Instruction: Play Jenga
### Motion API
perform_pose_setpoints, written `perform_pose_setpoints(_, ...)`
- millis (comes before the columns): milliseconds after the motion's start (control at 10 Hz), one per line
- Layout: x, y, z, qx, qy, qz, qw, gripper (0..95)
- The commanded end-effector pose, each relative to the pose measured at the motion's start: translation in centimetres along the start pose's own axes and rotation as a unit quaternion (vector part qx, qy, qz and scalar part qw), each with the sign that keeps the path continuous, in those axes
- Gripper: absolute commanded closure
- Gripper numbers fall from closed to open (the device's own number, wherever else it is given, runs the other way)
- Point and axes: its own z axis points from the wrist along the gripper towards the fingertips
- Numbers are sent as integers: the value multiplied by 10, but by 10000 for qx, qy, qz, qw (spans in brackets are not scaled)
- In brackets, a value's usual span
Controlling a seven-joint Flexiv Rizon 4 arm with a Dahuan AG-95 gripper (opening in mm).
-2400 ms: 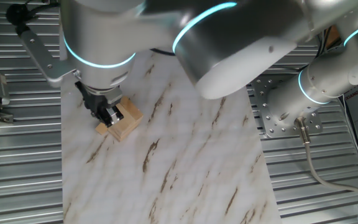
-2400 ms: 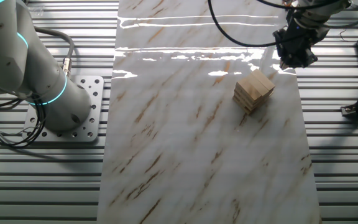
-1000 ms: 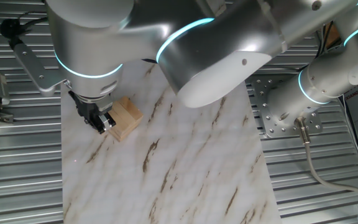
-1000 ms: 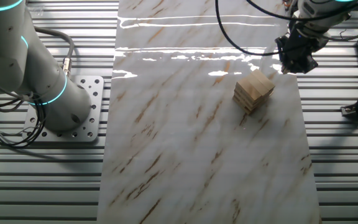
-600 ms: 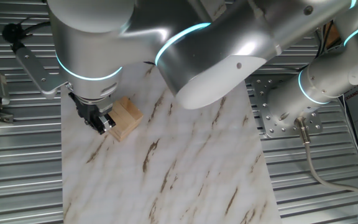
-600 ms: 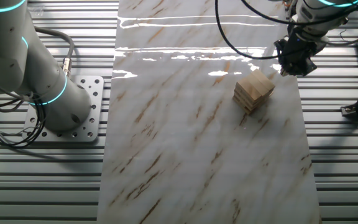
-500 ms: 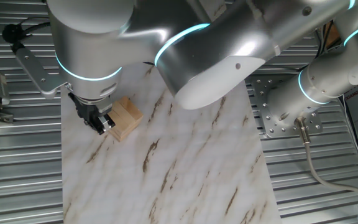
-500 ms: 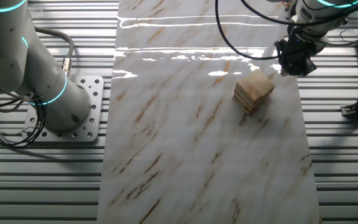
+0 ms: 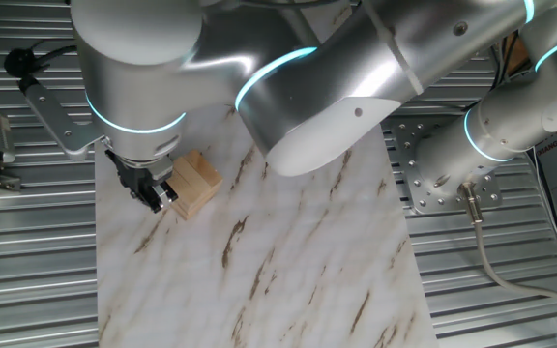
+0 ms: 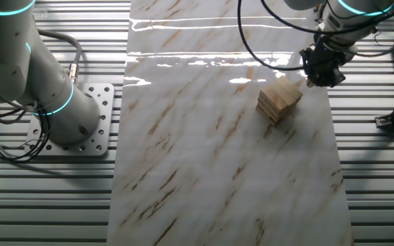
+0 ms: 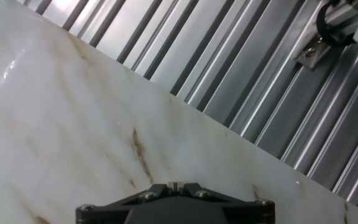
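Fixed views: jaws' opening hidden, hold not discernible, just beside Jenga (image 10: 280, 100) on marble sheet (image 10: 217, 178).

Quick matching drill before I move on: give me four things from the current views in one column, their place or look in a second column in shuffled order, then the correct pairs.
Things:
1. Jenga stack
2. gripper
3. marble-patterned board
4. perforated base plate

Place or look:
A. white with brown streaks, lying over the ribbed metal table
B. bolted under the arm's base, off the board's edge
C. light-tan wood in crossed layers, standing near one edge of the board
D. dark, low beside the stack

Pairs: 1-C, 2-D, 3-A, 4-B
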Motion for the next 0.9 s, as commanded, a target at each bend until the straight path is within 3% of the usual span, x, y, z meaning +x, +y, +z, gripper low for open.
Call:
perform_pose_setpoints(100, 1, -2, 2, -32, 2, -38, 10000, 950)
perform_pose_setpoints(400, 0, -3, 6, -66, 14, -77, 9999, 950)
perform_pose_setpoints(500, -1, -4, 7, -76, 11, -80, 9999, 760)
perform_pose_setpoints(900, -3, -4, 11, -110, -27, -163, 9998, 760)
